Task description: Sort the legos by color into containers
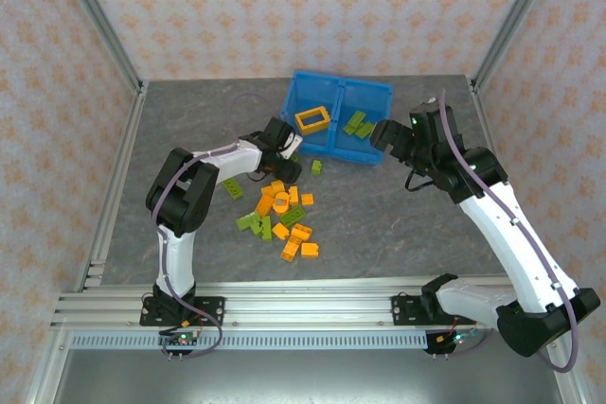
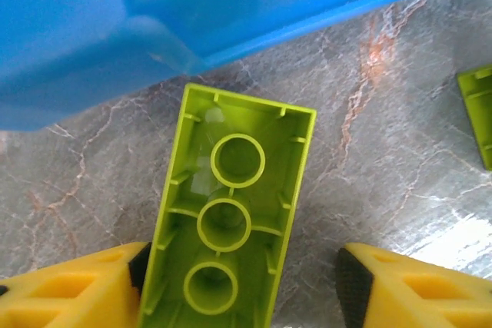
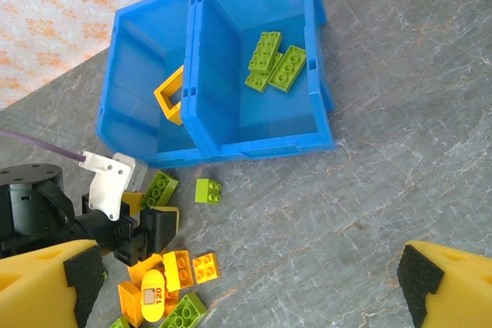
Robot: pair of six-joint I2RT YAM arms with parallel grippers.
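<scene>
**One lime brick, not yet gripped**

Between the parted jaws of the left gripper [image 2: 242,286]: a lime green studded plastic brick [image 2: 231,213], hollow side up on the grey marbled table [image 2: 384,113], just beside the translucent blue plastic bin [image 3: 261,146]. Left pad touching, right pad apart, so nothing held. Centre first, close squarely on the long sides, lift above the wall, then release among the green bricks [image 3: 273,63] in their compartment. Wide open and empty: the right gripper [image 3: 246,282].

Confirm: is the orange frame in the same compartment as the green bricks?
No, the frame lies across the middle wall from the green bricks.
</scene>
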